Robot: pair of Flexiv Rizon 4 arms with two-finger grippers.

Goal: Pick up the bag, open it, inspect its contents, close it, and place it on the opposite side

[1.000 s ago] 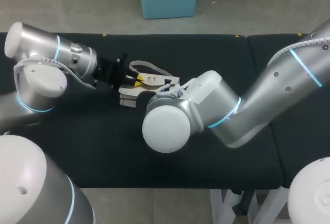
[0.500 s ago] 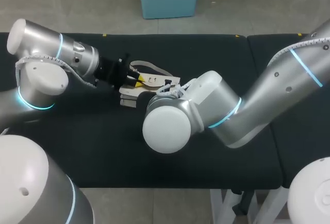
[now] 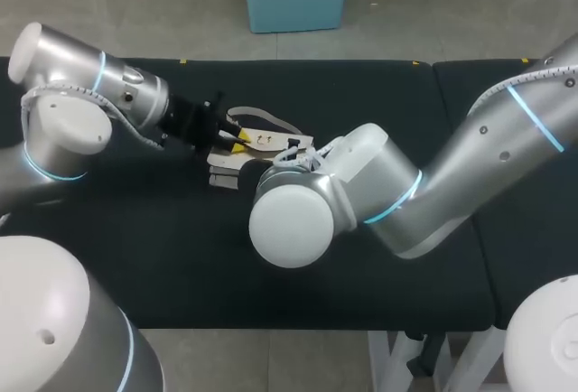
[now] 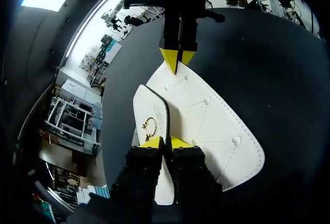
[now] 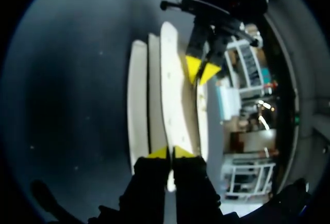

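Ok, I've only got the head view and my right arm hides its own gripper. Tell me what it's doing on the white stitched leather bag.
Observer: The right gripper is shut on a thin edge of the white stitched leather bag.
Operator: Now the left one.
Observer: The left gripper pinches the bag's dark-edged flap beside a small gold ring clasp.
Operator: Tell me if it's open.
Observer: Its white layers stand apart, with gaps between; no contents show.

In your head view the right arm (image 3: 379, 189) hides the right pincer (image 5: 170, 153) and one end of the bag (image 3: 262, 142); you cannot see inside it anywhere.
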